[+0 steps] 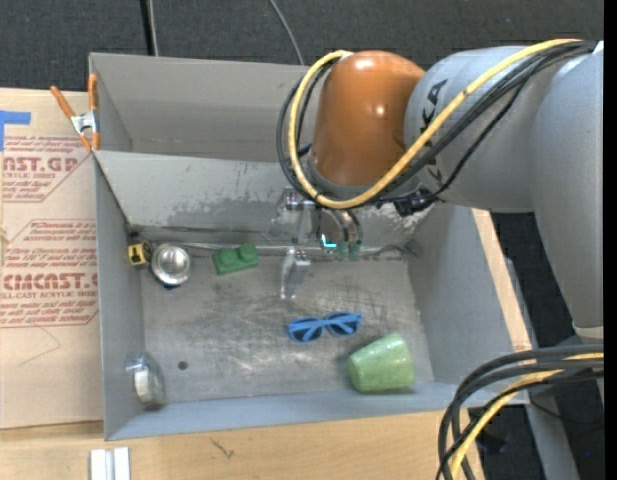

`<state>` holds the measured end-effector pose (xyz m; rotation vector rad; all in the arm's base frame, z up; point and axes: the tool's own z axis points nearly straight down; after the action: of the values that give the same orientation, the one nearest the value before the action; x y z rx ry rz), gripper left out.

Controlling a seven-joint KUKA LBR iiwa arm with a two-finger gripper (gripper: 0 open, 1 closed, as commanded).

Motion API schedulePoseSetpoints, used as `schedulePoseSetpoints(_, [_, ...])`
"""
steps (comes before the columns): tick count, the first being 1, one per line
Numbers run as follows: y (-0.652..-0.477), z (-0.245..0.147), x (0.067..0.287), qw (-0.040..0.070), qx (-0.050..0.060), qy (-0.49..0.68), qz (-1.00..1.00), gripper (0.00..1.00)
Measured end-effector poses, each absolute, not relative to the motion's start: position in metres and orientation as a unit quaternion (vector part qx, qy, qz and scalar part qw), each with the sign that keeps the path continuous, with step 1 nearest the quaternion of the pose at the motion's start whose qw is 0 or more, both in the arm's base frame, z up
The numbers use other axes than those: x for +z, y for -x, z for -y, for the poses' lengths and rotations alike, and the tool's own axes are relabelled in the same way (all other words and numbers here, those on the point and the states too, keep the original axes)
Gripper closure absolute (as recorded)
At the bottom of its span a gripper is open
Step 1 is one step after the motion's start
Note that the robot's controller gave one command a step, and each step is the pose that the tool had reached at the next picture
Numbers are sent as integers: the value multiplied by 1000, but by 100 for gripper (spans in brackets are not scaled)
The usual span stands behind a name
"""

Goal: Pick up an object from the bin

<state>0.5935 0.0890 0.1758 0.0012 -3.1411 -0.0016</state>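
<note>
**A:** Where is the gripper [294, 268]?

**B:** Near the middle of the grey metal bin [188, 108], a little toward 12 o'clock. It hangs low under the arm's orange dome-shaped cover [363, 118], over bare floor.

**A:** Open or closed?

**B:** I cannot tell how far open it is, because the wrist hides much of it. I see nothing held in it.

**A:** What lies nearest?

**B:** A small green plastic block [235, 259] at the gripper's 9 o'clock, lying flat, near but apart from it. A pair of blue plastic sunglasses [324, 326] lies at its 5 o'clock, also apart from it, with both lenses showing.

**A:** And the rest?

**B:** Further toward 9 o'clock, past the block, sits a round shiny metal cup [171, 263]. A small yellow piece [137, 255] is just beside it, against the left wall. A pale green speckled cup-shaped thing [381, 364] lies on its side at the bin's 5 o'clock, just beside the sunglasses. A round silvery metal thing [144, 381] sits in the 7 o'clock corner, well apart from everything else.
</note>
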Motion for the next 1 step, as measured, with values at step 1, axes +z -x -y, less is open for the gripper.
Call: schedulePoseSetpoints(1, [-514,-154,104,3,-1,-124,992,0])
